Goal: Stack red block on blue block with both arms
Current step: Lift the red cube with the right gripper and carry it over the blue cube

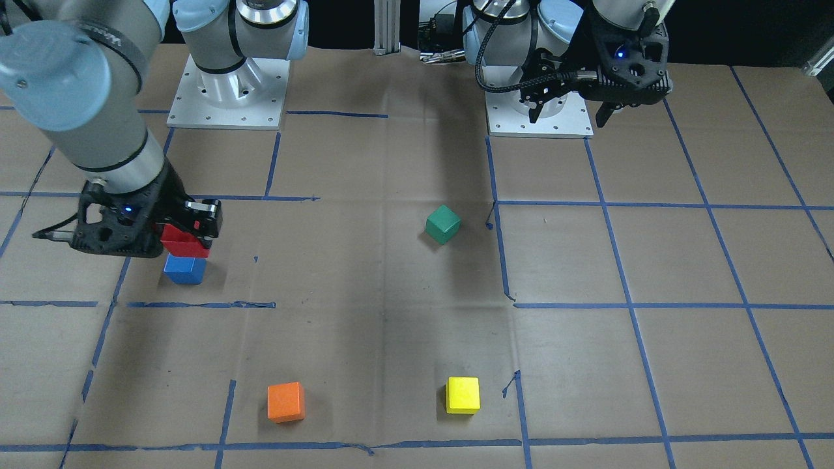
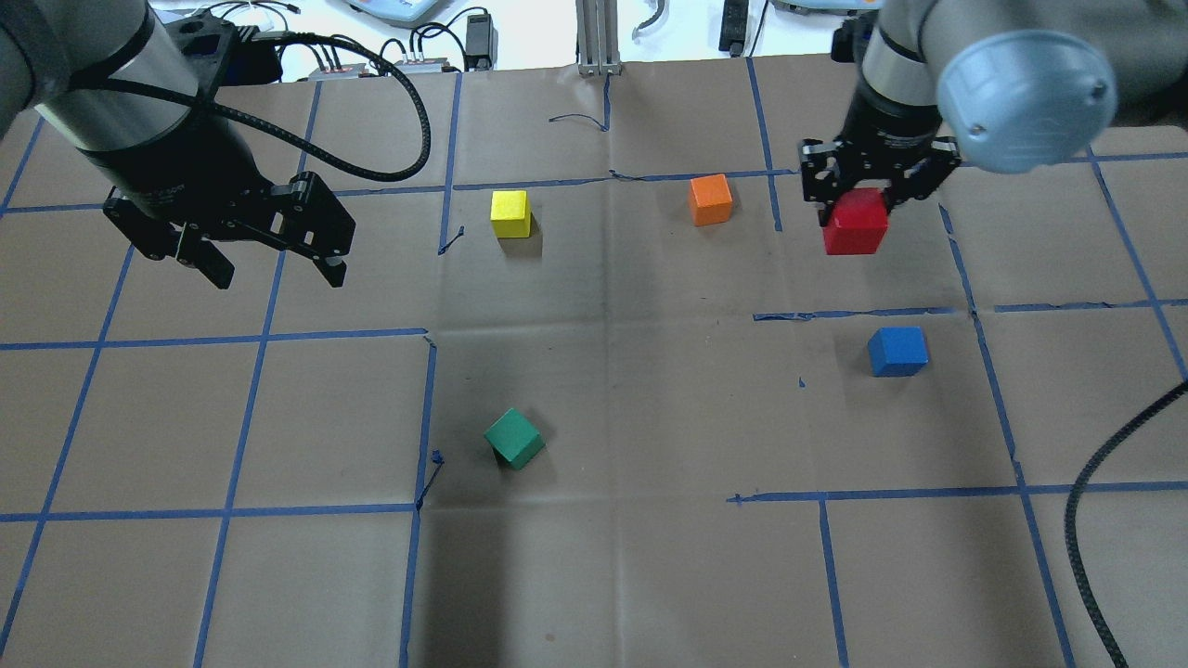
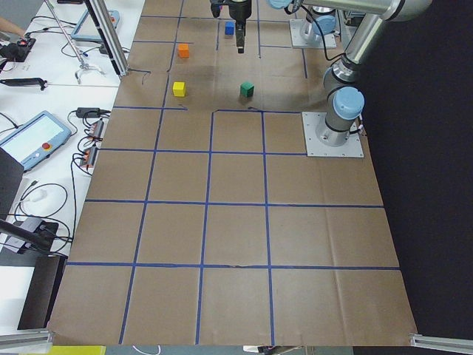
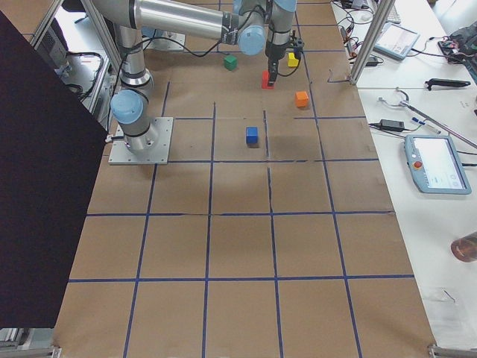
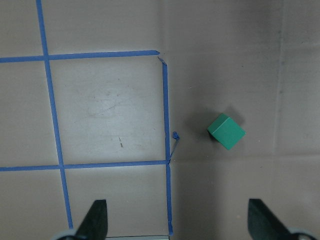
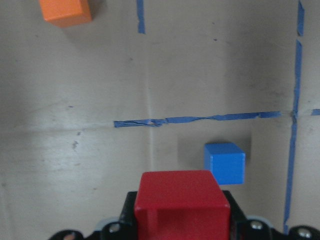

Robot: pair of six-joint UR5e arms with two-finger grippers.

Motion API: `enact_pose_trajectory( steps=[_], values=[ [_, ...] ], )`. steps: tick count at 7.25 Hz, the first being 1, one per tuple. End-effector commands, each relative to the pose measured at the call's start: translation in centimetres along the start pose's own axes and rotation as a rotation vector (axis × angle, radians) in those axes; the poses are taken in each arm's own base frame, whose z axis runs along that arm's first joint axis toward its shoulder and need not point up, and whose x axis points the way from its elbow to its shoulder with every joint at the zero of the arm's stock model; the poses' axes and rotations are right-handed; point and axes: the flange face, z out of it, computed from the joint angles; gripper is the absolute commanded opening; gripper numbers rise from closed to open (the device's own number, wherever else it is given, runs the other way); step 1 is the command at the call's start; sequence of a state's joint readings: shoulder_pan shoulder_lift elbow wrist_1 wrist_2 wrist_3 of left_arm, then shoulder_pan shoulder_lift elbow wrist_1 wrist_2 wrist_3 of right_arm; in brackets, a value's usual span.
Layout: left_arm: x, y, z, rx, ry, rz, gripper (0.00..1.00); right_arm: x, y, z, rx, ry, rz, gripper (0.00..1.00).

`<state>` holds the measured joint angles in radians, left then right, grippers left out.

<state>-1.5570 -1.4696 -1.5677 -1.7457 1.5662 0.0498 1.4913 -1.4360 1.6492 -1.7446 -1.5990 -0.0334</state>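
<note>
My right gripper [image 2: 868,197] is shut on the red block [image 2: 856,223] and holds it above the table. The blue block [image 2: 897,351] sits on the table below it. In the right wrist view the red block [image 6: 181,197] fills the bottom centre and the blue block [image 6: 224,162] lies just beyond it, slightly right. In the front view the red block [image 1: 182,242] hangs just over the blue block [image 1: 185,270], apart from it. My left gripper [image 2: 278,276] is open and empty, raised over the left side; its fingers [image 5: 97,217] frame bare paper.
A green block [image 2: 513,438] lies tilted near the middle and shows in the left wrist view [image 5: 226,131]. A yellow block [image 2: 510,213] and an orange block [image 2: 710,199] sit at the far side. Blue tape lines grid the brown paper table [image 2: 613,557].
</note>
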Motion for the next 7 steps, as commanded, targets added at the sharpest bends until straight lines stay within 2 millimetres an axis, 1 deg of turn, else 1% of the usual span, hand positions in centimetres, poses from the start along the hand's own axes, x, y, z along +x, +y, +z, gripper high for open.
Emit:
enact_pose_trajectory(
  steps=[1, 2, 3, 4, 5, 6, 7],
  values=[
    [0.0, -0.1, 0.1, -0.002, 0.000, -0.001, 1.00, 6.6, 4.2, 2.3, 0.005, 0.004, 0.004, 0.06],
    [0.0, 0.0, 0.0, 0.000, 0.001, -0.001, 1.00, 7.3, 4.6, 3.8, 0.033, 0.012, 0.004, 0.07],
    [0.1, 0.0, 0.0, 0.000, 0.000, 0.001, 1.00, 7.3, 4.9, 5.4, 0.017, 0.006, 0.002, 0.07],
    [0.1, 0.0, 0.1, -0.001, 0.001, -0.002, 1.00, 7.1, 4.9, 5.9, 0.008, 0.003, 0.002, 0.07],
    [0.1, 0.0, 0.1, -0.002, 0.001, -0.001, 1.00, 7.1, 4.5, 6.8, 0.003, -0.009, 0.001, 0.07],
    [0.1, 0.0, 0.1, -0.002, 0.001, -0.002, 1.00, 7.2, 3.3, 9.2, -0.005, -0.009, -0.002, 0.07],
    [0.1, 0.0, 0.1, -0.002, 0.000, -0.001, 1.00, 7.3, 2.5, 10.4, 0.013, -0.006, 0.000, 0.07]
  ],
)
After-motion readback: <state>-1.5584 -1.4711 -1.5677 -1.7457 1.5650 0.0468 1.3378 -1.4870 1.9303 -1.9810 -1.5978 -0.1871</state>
